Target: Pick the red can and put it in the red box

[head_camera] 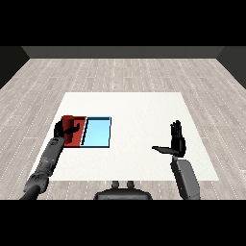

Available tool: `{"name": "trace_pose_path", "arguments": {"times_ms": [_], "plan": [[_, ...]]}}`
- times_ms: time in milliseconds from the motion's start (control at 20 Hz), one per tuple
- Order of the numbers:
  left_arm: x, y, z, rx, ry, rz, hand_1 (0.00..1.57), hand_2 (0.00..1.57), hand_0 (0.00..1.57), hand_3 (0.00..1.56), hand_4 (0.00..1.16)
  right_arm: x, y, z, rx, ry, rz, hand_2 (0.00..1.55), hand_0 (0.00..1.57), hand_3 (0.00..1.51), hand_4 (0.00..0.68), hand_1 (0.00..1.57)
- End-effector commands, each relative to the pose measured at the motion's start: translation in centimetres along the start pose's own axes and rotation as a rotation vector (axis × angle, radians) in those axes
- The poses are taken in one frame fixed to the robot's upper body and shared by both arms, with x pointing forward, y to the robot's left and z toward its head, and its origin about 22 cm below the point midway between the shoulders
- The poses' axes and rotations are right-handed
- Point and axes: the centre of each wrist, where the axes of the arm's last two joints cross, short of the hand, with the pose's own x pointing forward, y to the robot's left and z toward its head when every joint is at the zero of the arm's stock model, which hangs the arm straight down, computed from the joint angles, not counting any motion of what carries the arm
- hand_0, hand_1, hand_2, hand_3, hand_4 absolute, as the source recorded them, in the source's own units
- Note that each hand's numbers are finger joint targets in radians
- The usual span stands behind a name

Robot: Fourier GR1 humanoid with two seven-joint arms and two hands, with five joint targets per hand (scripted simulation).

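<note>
Red can: we cannot pick it out anywhere on the white table (134,144); if it is present, it is hidden from us, perhaps beneath our left hand (67,129), though we cannot tell. That left hand sits over the red tray (77,137), which lies at the left of the table with its long side touching the light blue tray (97,132) just to its right. Our left hand covers much of the red tray's near-left part, and its dark fingers blend into one shape against the red, so we cannot tell whether they are spread, curled, or wrapped round anything. Our left forearm (48,161) runs up from the lower left corner, crossing the table's left edge to reach the tray.

Our right hand (177,142) stands well apart from both trays, over the right side of the table. Its fingers point straight up, held together and relaxed, with the thumb stretched out sideways to the left; it holds nothing. Our right forearm (186,178) rises beneath it from the table's near edge. Beyond the table lies a pale wooden floor (125,72).
</note>
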Motion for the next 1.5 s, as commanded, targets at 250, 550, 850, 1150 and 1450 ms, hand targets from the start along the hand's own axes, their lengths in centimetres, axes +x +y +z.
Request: {"name": "trace_pose_path", "arguments": {"times_ms": [250,550,850,1150,1450], "plan": [[-4.4,0.1,0.4,0.006,0.266,-0.164,0.64,0.67,0.64,0.14,0.68,0.2,1.4,0.2,0.015,-0.054,0.002,0.0,0.0,0.0,0.0,0.0],[-2.7,0.2,-0.7,-0.091,0.298,-0.118,0.71,0.7,0.71,0.0,0.51,0.3,1.7,-0.9,0.013,-0.082,-0.001,0.0,0.0,0.0,0.0,0.0],[-3.7,1.4,-0.6,-0.175,0.345,-0.332,0.0,0.0,0.0,0.0,0.0,1.0,1.0,-0.6,0.035,-0.116,-0.029,0.0,0.0,0.0,0.0,0.0],[-2.7,0.1,-0.7,-0.105,0.391,-0.255,0.0,0.0,0.0,0.0,0.0,0.8,1.3,1.1,0.037,-0.12,-0.032,0.0,0.0,0.0,0.0,0.0],[-1.4,0.7,-1.3,0.121,0.039,0.203,0.0,0.0,0.0,0.0,0.0,1.2,0.0,1.2,0.052,-0.129,-0.029,0.0,0.0,0.0,0.0,0.0]]}}
